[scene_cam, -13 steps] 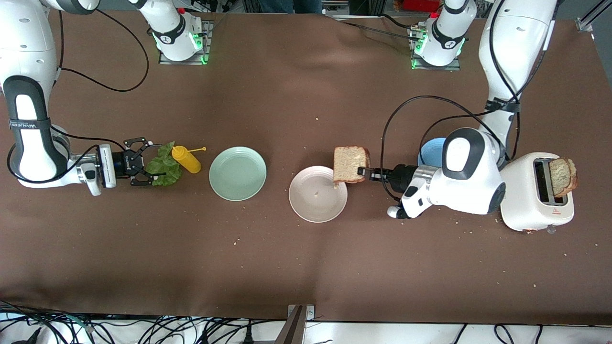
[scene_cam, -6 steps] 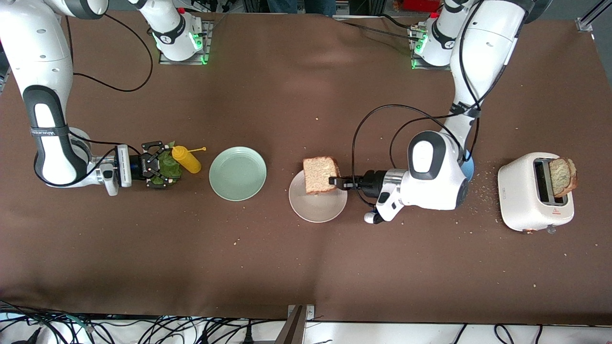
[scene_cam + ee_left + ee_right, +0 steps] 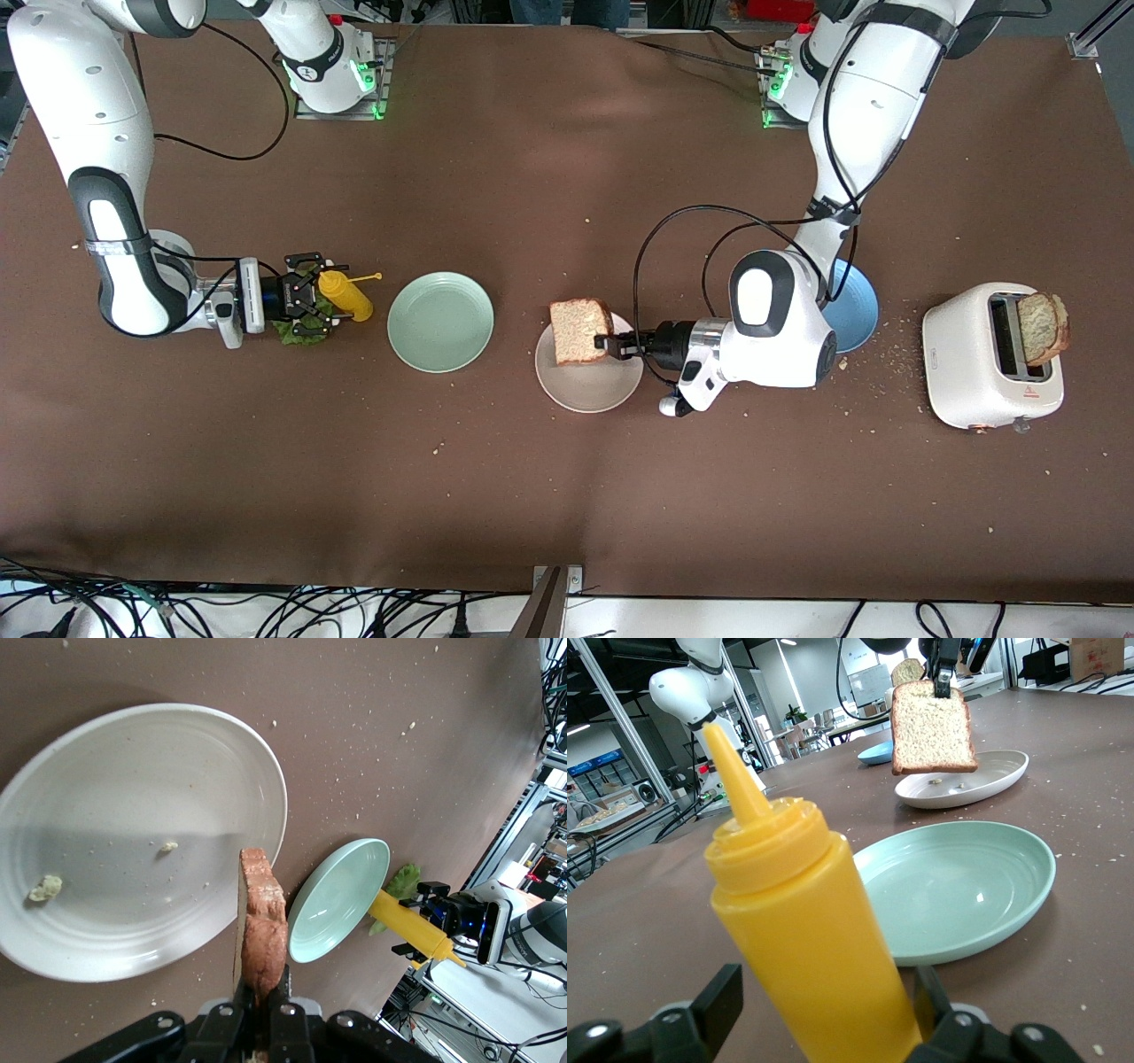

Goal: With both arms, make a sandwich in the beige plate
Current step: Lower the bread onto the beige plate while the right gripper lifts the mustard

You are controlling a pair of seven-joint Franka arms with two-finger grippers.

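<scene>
My left gripper (image 3: 608, 343) is shut on the crust edge of a brown bread slice (image 3: 579, 330) and holds it upright over the beige plate (image 3: 586, 390), which holds only crumbs. In the left wrist view the slice (image 3: 261, 921) stands edge-on in my left gripper (image 3: 263, 992) beside the plate (image 3: 133, 842). My right gripper (image 3: 321, 297) is open, low over the green lettuce leaf (image 3: 295, 332). The yellow squeeze bottle (image 3: 806, 930) stands between my right gripper's (image 3: 824, 997) fingers. A second slice (image 3: 1042, 328) sticks out of the toaster (image 3: 983, 368).
A mint-green plate (image 3: 440, 321) lies between the yellow bottle (image 3: 347, 297) and the beige plate. A blue plate (image 3: 858, 306) lies partly under the left arm, next to the toaster. Crumbs are scattered on the brown cloth.
My left arm carried the bread slice toward the right arm's end, from the plate's edge to over the plate. My right gripper slid over the lettuce up to the yellow bottle.
</scene>
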